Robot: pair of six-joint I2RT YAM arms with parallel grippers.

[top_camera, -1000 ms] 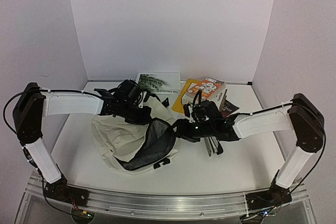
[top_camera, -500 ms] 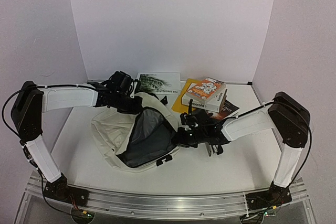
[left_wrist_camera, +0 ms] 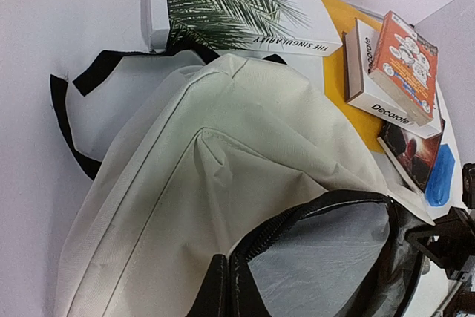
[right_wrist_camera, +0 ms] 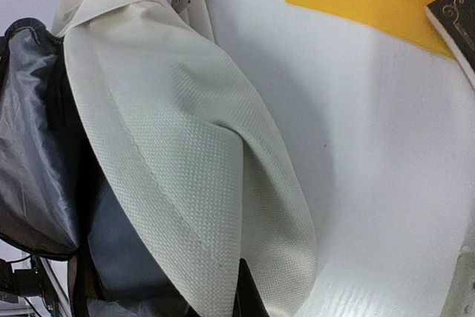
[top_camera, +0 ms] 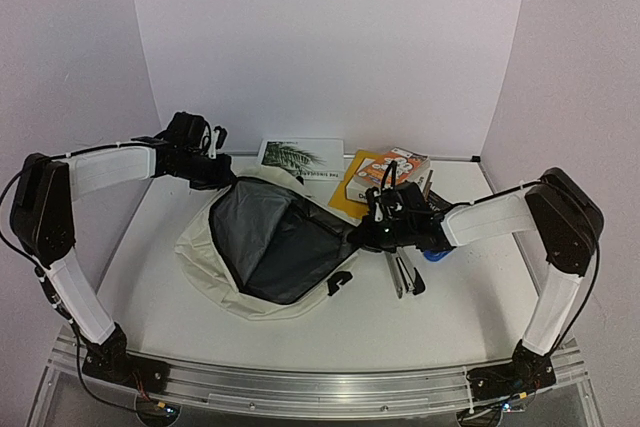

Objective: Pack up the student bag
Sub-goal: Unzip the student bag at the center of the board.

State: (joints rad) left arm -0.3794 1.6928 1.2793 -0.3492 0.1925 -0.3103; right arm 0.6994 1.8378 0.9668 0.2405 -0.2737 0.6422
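Observation:
The student bag [top_camera: 215, 267], a cream backpack, lies mid-table with its mouth pulled wide and the dark grey lining [top_camera: 275, 242] facing up. My left gripper [top_camera: 220, 175] is shut on the bag's black zipper rim [left_wrist_camera: 223, 287] at the back left and holds it raised. My right gripper [top_camera: 363, 237] is shut on the bag's right-hand edge, where a fold of cream fabric [right_wrist_camera: 200, 183] is pinched. The fingers themselves are partly hidden by fabric in the right wrist view.
Along the back wall lie a palm-leaf book [top_camera: 300, 157], a yellow folder [top_camera: 348, 195] and a stack of books with an orange cover [top_camera: 392, 169]. A blue item [top_camera: 432, 254] and a dark metal tool [top_camera: 405, 275] sit under the right arm. A black buckle [top_camera: 340, 280] lies by the bag.
The right gripper closed on the bag's right edge and drew it right. The left gripper pulled its rim back and to the left, spreading the mouth much wider.

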